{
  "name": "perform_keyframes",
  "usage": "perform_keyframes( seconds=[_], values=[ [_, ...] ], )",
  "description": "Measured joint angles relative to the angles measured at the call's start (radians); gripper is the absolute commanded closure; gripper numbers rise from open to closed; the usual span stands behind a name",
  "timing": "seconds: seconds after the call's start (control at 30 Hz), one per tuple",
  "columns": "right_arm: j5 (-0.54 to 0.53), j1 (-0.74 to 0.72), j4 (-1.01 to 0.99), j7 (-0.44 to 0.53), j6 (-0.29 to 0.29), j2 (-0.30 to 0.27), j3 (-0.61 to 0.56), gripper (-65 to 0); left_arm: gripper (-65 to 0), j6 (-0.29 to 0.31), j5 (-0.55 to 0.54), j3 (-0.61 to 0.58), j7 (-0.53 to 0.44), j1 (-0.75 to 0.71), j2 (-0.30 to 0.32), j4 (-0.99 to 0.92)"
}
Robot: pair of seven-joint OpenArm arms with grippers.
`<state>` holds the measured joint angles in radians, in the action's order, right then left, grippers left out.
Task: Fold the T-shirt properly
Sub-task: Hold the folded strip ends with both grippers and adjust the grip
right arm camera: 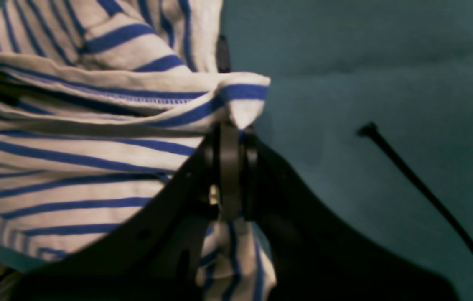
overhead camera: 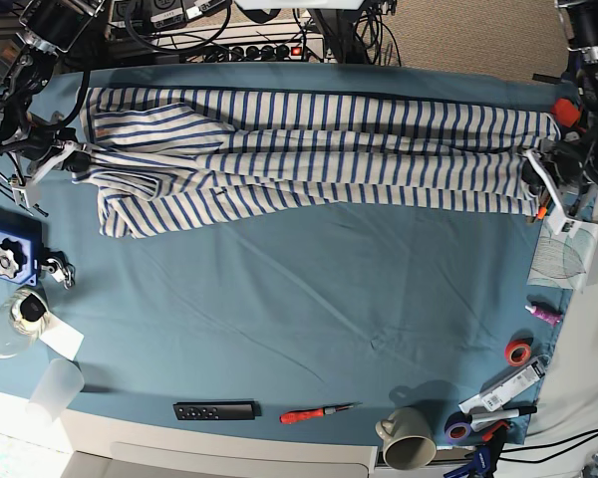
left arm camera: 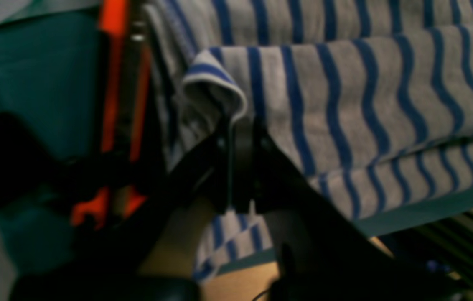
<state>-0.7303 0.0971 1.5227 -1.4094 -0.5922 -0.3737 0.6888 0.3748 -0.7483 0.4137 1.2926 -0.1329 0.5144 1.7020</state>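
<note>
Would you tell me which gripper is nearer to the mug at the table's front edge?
Left. The left gripper grips the T-shirt at the table's far end on the mug's side. The right gripper grips the shirt's opposite end, clearly farther off.

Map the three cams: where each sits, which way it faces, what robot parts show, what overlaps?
Left wrist: on the left arm, looks along the left gripper, shut on the T-shirt.
Right wrist: on the right arm, looks along the right gripper, shut on a shirt edge.
Base: overhead, facing down at the blue table; both arms at the shirt's ends.
Shared: the striped T-shirt appears in all three.
</note>
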Motion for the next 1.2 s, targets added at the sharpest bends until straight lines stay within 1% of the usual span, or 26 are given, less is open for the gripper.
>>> perform_keyframes(
  seconds=[0.07,0.17,0.3,0.33,0.4,0.43,0.47,0.5,0.53,0.57,0.63,0.73,0.83,0.9,0.93,1.07,1.2],
  values=[
    [0.031,0.0,0.0,0.0,0.0,0.008,0.0,0.0,0.0,0.0,0.003,0.0,-0.003,0.0,-0.025,0.0],
    [0.031,0.0,0.0,0.0,0.0,0.008,0.0,0.0,0.0,0.0,0.014,0.0,-0.003,0.0,-0.053,0.0],
    [0.031,0.0,0.001,0.0,0.0,0.008,0.0,0.0,0.0,0.001,0.098,0.0,-0.007,0.0,-0.06,0.0],
    [0.031,0.0,0.001,0.0,0.0,0.008,0.0,-2.2,-2.9,0.0,0.108,0.0,-0.007,0.0,-0.06,0.0],
    [0.024,0.0,0.001,0.001,0.0,0.008,0.0,-10.2,-13.8,0.0,0.116,0.0,-0.007,0.0,-0.06,0.0],
    [0.024,0.0,0.001,0.0,0.0,0.008,0.0,-14.7,-18.0,0.0,0.119,0.0,-0.007,0.0,-0.06,0.0],
    [0.026,0.0,0.001,0.0,0.0,0.008,0.0,-19.2,-20.8,0.0,0.119,0.0,-0.006,0.0,-0.06,0.0],
    [0.026,0.0,0.001,0.0,0.0,0.008,0.0,-22.7,-22.2,0.0,0.118,0.0,-0.007,0.0,-0.06,0.0],
    [0.026,0.0,0.001,0.0,0.0,0.008,0.0,-24.5,-22.4,-0.002,0.116,0.0,-0.007,0.0,-0.06,0.0],
    [0.026,0.0,0.001,0.0,0.0,0.008,0.0,-24.8,-22.4,-0.025,0.117,0.0,-0.007,0.0,-0.06,0.0],
    [0.026,0.0,0.001,0.0,0.0,0.008,0.0,-24.8,-22.4,-0.038,0.142,0.0,-0.008,0.0,-0.061,0.0],
    [0.026,0.0,0.001,0.0,0.0,0.008,0.0,-24.8,-22.6,-0.038,0.169,0.0,-0.011,0.0,-0.061,0.001],
    [0.026,0.0,0.001,0.0,0.0,0.008,0.0,-24.8,-26.5,-0.038,0.173,0.0,-0.029,-0.002,-0.063,0.001],
    [0.026,0.0,0.001,0.0,0.0,0.008,0.0,-24.8,-27.8,-0.04,0.191,0.0,-0.038,-0.006,-0.063,0.002],
    [0.026,0.0,0.001,0.0,0.0,0.008,0.0,-24.8,-28.3,-0.053,0.2,0.0,-0.051,-0.014,-0.063,0.004],
    [0.026,0.0,0.001,0.0,0.0,0.008,0.0,-24.8,-29.5,-0.052,0.218,0.002,-0.172,-0.074,-0.062,0.01],
    [0.025,0.0,0.001,0.0,0.001,0.008,0.0,-24.8,-29.5,-0.051,0.206,0.004,-0.208,-0.105,-0.056,0.0]
  ],
)
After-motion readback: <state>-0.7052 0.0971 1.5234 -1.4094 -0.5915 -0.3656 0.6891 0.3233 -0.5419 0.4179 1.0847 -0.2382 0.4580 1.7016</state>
